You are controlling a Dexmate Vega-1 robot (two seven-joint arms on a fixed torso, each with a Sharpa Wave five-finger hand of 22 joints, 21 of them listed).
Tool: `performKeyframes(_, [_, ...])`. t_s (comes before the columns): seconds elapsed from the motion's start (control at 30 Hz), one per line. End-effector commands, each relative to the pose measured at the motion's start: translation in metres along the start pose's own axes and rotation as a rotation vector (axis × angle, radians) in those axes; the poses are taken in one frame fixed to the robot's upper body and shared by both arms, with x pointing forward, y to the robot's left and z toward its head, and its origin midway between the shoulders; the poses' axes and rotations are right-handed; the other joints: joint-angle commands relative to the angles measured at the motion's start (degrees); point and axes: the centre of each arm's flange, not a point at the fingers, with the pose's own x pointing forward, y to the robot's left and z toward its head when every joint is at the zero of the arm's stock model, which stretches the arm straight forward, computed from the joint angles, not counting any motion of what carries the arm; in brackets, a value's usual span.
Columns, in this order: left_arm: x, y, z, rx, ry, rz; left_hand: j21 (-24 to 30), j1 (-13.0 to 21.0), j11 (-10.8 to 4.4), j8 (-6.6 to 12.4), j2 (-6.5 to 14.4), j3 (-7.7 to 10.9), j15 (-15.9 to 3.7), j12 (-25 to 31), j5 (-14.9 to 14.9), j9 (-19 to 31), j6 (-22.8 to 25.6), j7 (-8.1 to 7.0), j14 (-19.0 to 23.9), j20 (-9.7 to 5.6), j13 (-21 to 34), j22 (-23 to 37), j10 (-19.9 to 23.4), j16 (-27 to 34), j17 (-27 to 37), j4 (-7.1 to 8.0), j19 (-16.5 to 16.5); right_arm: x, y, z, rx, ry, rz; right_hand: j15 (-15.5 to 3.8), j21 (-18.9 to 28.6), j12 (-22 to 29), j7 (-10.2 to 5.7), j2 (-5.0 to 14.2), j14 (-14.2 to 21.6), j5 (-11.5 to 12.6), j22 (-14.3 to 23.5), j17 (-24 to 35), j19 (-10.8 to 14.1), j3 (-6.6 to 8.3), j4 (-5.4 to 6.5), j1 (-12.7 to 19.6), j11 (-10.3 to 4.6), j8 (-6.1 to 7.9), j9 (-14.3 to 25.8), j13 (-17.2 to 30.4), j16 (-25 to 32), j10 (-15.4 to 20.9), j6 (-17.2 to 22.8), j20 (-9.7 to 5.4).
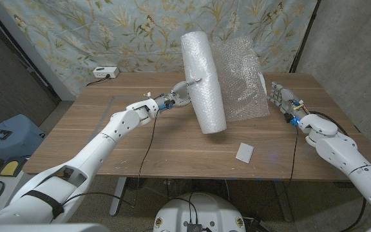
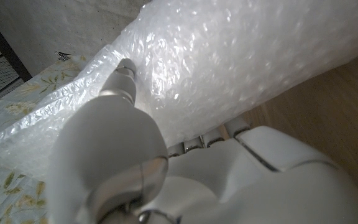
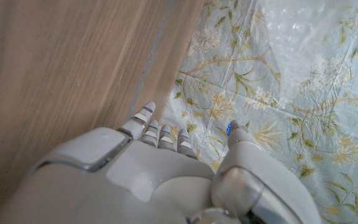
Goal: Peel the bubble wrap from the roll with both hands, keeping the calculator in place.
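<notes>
One bubble wrap roll (image 1: 203, 80) stands tilted at counter (image 1: 108, 138) centre, gripped by left hand (image 1: 180, 95). Right hand (image 1: 279, 96) at 3 o'clock, fingers apart, empty. Calculator (image 1: 244, 152) at 5 o'clock.

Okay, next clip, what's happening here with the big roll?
The robot's left hand holds a roll of bubble wrap standing tilted on the wooden table. A loose sheet of wrap has come off the roll and hangs toward the robot's right. The right hand is beside that sheet's edge with fingers apart; whether it touches the wrap is unclear. A small white flat object, possibly the calculator, lies on the table in front of the roll.
</notes>
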Motion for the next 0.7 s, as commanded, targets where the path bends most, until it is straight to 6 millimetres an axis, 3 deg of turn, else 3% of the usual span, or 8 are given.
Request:
performKeyframes(0.03, [0.005,0.006,-0.009,-0.105,0.009,-0.035,0.04,-0.44,-0.44,0.32,-0.23,1.58,-0.12,0.43,0.40,0.34,0.30,0.09,0.43,-0.14,0.18,0.22,0.82,-0.06,0.16,1.27,-0.01,0.000,-0.002,0.017,-0.041,-0.031,0.014,0.65,0.26,0.40,0.71,-0.70,0.06,-0.35,0.10,-0.08,0.29,-0.24,-0.42,-0.23,0.93,0.38,0.19,0.23,0.07,0.28,0.13,0.57])
performKeyframes(0.7, [0.013,0.018,-0.026,-0.214,0.055,-0.062,0.02,-0.97,-0.10,0.00,0.07,1.74,0.46,-0.16,0.87,0.33,-0.47,0.40,0.00,0.23,0.51,0.25,0.09,-0.42,0.42,1.64,-0.25,-0.015,-0.003,0.053,-0.153,-0.034,0.059,3.19,0.55,1.23,2.87,-3.19,1.94,-0.22,0.06,-0.46,1.34,-1.47,-1.54,-1.06,3.19,1.18,0.11,0.30,0.46,3.07,3.14,2.88])
